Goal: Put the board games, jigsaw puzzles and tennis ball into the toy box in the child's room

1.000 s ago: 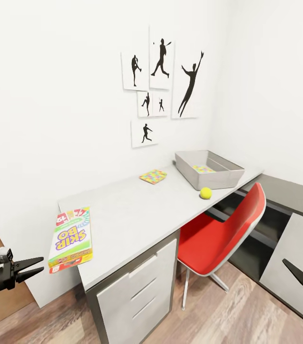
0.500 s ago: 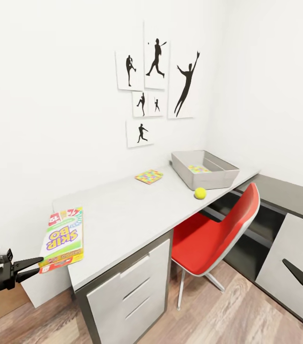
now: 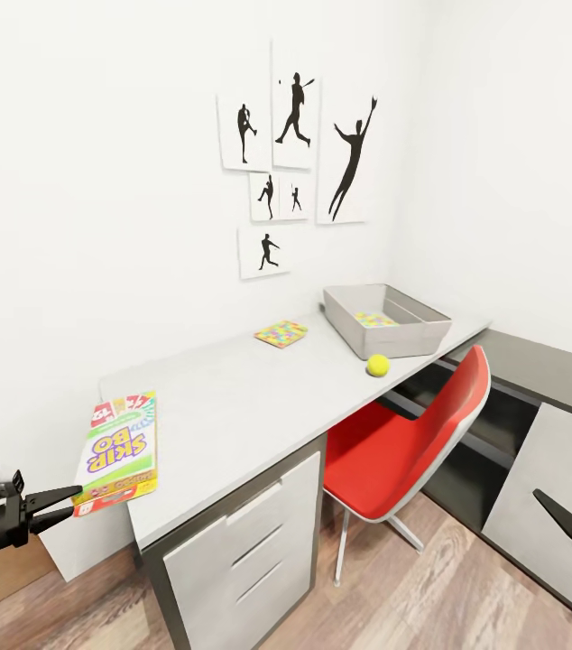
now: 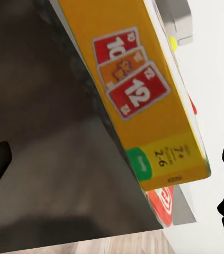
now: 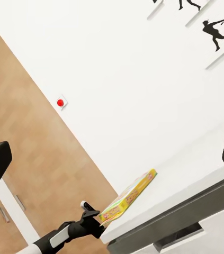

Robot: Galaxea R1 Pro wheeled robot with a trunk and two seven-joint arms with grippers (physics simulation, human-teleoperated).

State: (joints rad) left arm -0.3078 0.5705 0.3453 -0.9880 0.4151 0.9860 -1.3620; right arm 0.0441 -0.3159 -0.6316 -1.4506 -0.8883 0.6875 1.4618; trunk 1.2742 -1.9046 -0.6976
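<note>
The SKIP-BO board game [image 3: 116, 450] lies on the left end of the table [image 3: 232, 397], overhanging its near corner. My left gripper [image 3: 68, 503] is open, its tips level with that corner; its wrist view looks at the box's narrow yellow side [image 4: 143, 100] between the spread fingers. One jigsaw puzzle [image 3: 281, 333] lies near the wall. Another puzzle [image 3: 376, 319] lies inside the grey toy box [image 3: 385, 338] at the table's far right end. In front of the toy box rests the tennis ball [image 3: 377, 365]. My right gripper [image 3: 564, 519] hangs open, low at the right.
A red chair [image 3: 412, 433] is pushed under the table's right half. Pale drawers [image 3: 241, 542] stand below the left half. A lower dark grey cabinet [image 3: 548, 361] runs along the right wall. Wooden floor [image 3: 394, 596] lies in front, and a wooden door [image 5: 43, 174] to the left.
The whole view slid a little to the left a second ago as the camera moved. My left gripper's tips have come up to the SKIP-BO box's near corner. Nothing has moved since.
</note>
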